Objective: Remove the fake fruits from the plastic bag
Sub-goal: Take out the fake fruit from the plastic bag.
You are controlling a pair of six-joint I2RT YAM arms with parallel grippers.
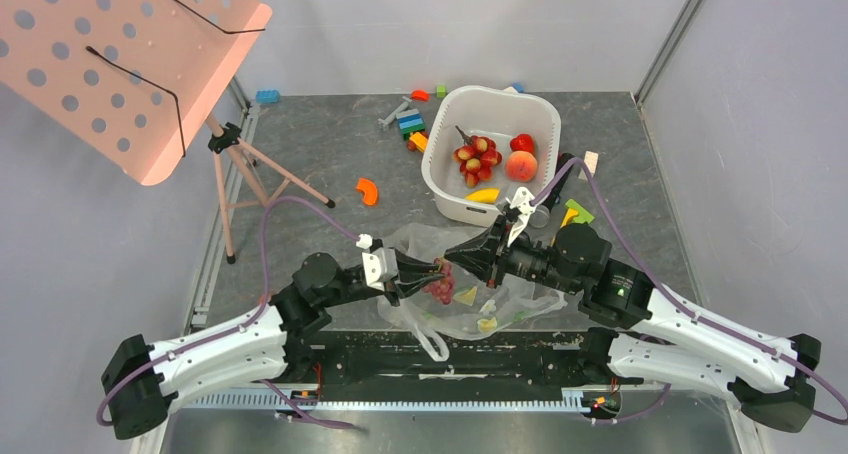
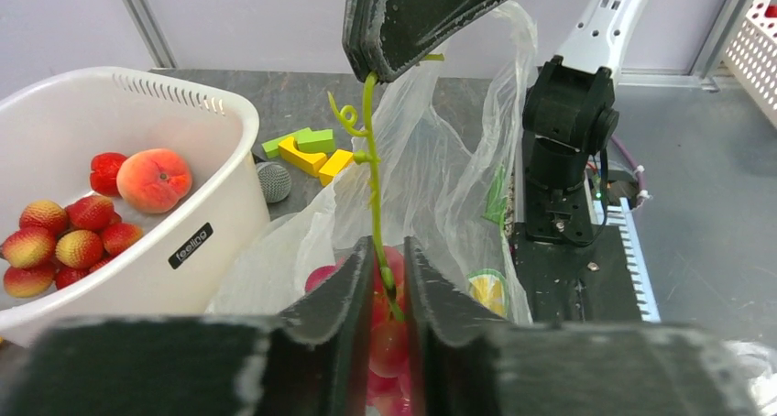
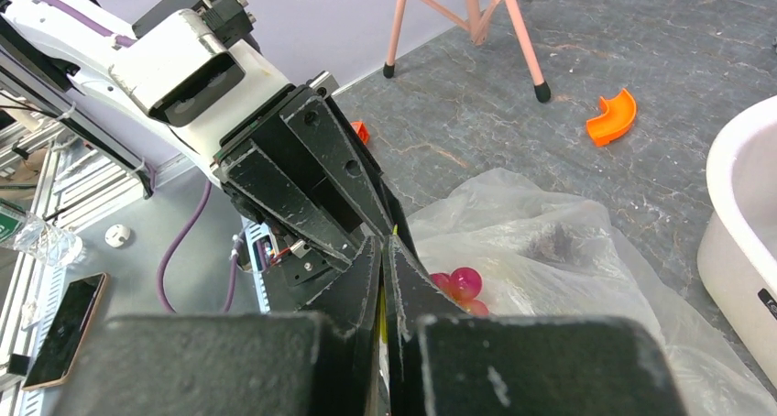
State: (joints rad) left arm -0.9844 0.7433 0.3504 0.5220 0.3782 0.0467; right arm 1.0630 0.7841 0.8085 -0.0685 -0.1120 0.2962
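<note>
Grape bunch (image 1: 438, 290): seen from above, hangs above the plastic bag (image 1: 505, 304) near the table's (image 1: 320, 144) near edge, right between left hand (image 1: 427, 274) and right hand (image 1: 455, 260); white basin (image 1: 440, 179) just beyond. From left wrist: green stem (image 2: 374, 178) upright, flanked narrowly by left fingers (image 2: 346, 297), contact unclear; top pinched by right hand. From right wrist: fingers pressed together on stem; likely free path straight up, bag film loose below.

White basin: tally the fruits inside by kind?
Lychee bunch: 1
Red fruit: 1
Peach: 1
Yellow piece: 1
Total: 4 in the white basin
</note>
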